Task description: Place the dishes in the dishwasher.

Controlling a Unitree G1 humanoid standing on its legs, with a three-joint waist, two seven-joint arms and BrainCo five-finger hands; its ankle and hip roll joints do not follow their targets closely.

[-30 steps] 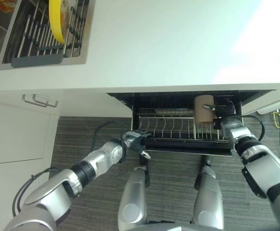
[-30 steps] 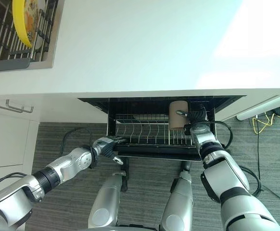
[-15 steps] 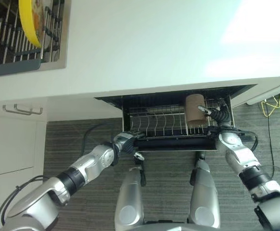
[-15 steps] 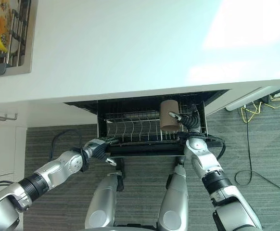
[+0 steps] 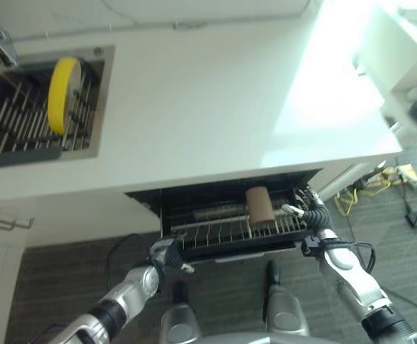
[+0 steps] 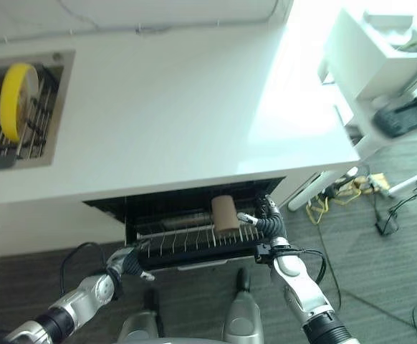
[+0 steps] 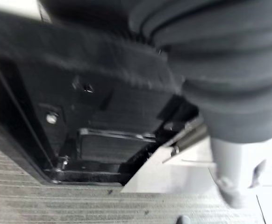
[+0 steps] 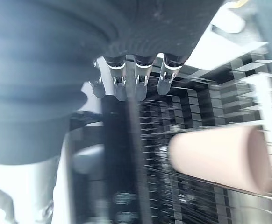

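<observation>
At the front edge of the dishwasher rack (image 5: 230, 240), one at each end, both hands sit nearest the robot. The left hand (image 5: 167, 254) is at the rack's left front corner; its fingers are tucked against the frame and I cannot tell whether they are curled round it. The right hand (image 5: 310, 213) is at the right end, and its wrist view shows the fingers (image 8: 136, 77) stretched out straight above the rack's edge — open, by my reading.

Just beyond, a tan cup (image 5: 259, 205) lies on its side on the rack's prongs, right of middle and close to the right hand but apart from it. It looks light, stiff and smooth, so it could roll or slide on the wires; a grasp round its body would be the safe hold.

Farther off is the white counter (image 5: 216, 107), and at its far left the sink (image 5: 97, 93) holds a drying rack (image 5: 22, 122) with a yellow plate (image 5: 63, 93) standing on edge. That plate looks rigid and breakable; its upper rim is the place to pinch it.

Compared with a second ago the whole view has swung — more counter and floor show now. The rack is still pulled out about as far as before, and the right hand no longer touches the cup.
</observation>
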